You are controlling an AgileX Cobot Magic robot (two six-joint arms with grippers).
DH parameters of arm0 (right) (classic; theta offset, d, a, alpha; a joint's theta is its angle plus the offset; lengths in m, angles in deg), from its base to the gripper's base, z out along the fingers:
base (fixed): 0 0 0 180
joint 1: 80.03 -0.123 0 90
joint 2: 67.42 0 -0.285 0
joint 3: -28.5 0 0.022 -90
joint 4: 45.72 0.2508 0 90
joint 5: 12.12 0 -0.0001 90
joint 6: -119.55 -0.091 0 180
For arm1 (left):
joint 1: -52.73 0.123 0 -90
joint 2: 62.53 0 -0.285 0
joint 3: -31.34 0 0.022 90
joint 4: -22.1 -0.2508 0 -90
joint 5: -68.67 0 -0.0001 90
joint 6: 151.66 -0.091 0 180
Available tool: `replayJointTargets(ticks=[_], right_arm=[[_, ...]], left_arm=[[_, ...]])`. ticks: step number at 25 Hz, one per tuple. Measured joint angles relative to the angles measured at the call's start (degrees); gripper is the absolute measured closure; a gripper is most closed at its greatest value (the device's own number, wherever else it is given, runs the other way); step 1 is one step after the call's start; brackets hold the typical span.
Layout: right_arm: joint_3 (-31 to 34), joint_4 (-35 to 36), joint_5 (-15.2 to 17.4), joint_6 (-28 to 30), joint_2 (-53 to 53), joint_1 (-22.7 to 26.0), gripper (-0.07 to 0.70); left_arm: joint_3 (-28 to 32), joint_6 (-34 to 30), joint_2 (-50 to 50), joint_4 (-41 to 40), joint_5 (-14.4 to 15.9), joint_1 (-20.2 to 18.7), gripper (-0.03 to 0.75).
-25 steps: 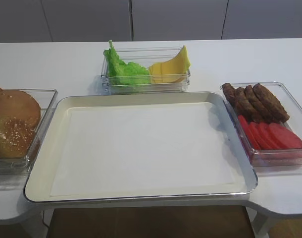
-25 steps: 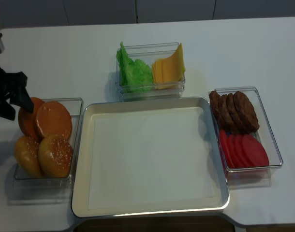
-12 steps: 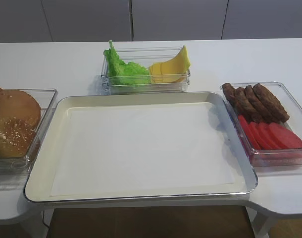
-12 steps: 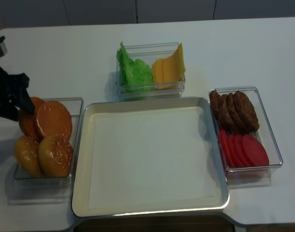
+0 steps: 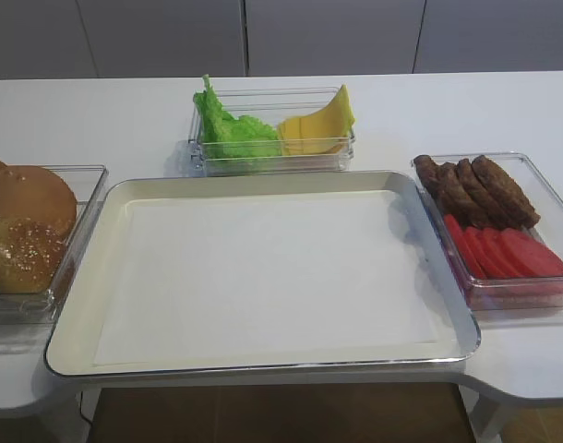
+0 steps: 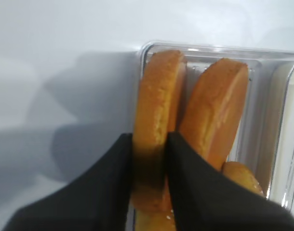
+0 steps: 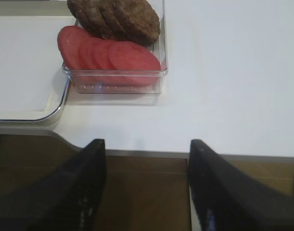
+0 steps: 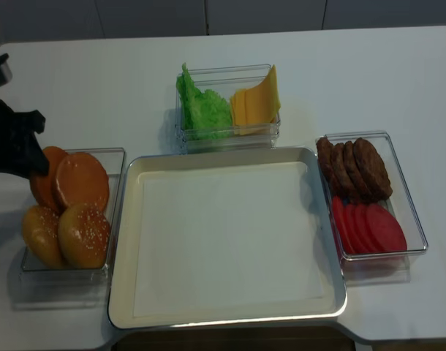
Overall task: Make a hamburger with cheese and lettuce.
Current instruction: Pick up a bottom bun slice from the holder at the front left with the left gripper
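My left gripper [image 6: 149, 140] is shut on a golden-brown bun half [image 6: 159, 96] that stands on edge at the far end of a clear box [image 6: 195, 48]. In the realsense view the gripper [image 8: 31, 159] is at the left edge, on the leftmost bun half [image 8: 42, 183]. The lettuce [image 5: 228, 129] and the cheese slices [image 5: 317, 125] share a clear box at the back centre; both also show in the realsense view, lettuce [image 8: 201, 108] and cheese [image 8: 256, 102]. My right gripper [image 7: 146, 144] is open and empty, over the table's front edge.
A large metal tray [image 5: 78, 305] lined with white paper sits in the middle. A second flat bun half [image 8: 81, 181] and two seeded tops [image 8: 82, 235] fill the left box. Patties [image 5: 475, 189] and red tomato slices [image 5: 508, 254] lie in the right box [image 7: 161, 62].
My left gripper has moved down a little onto the leftmost bun half. The buns in the box have shifted slightly. Everything else is as before.
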State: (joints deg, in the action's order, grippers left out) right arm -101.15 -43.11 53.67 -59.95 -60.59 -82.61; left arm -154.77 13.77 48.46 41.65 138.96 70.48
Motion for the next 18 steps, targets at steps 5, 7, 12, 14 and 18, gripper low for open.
replayJointTargets(ticks=[5, 7, 12, 14, 18], right_arm=[[0.0, 0.0, 0.0, 0.0, 0.0, 0.0, 0.201], [0.0, 0.0, 0.0, 0.0, 0.0, 0.0, 0.201], [0.0, 0.0, 0.0, 0.0, 0.0, 0.0, 0.201], [0.0, 0.0, 0.0, 0.0, 0.0, 0.0, 0.201], [0.0, 0.0, 0.0, 0.0, 0.0, 0.0, 0.201]], left_arm=[[0.0, -0.94, 0.0, 1.23, 0.0, 0.0, 0.601], [0.0, -1.23, 0.0, 1.23, 0.0, 0.0, 0.601], [0.0, -1.32, -0.21, 1.23, 0.0, 0.0, 0.604], [0.0, -1.32, -0.42, 0.99, 0.0, 0.0, 0.604], [0.0, -1.32, -1.7, 0.12, 0.0, 0.0, 0.604]])
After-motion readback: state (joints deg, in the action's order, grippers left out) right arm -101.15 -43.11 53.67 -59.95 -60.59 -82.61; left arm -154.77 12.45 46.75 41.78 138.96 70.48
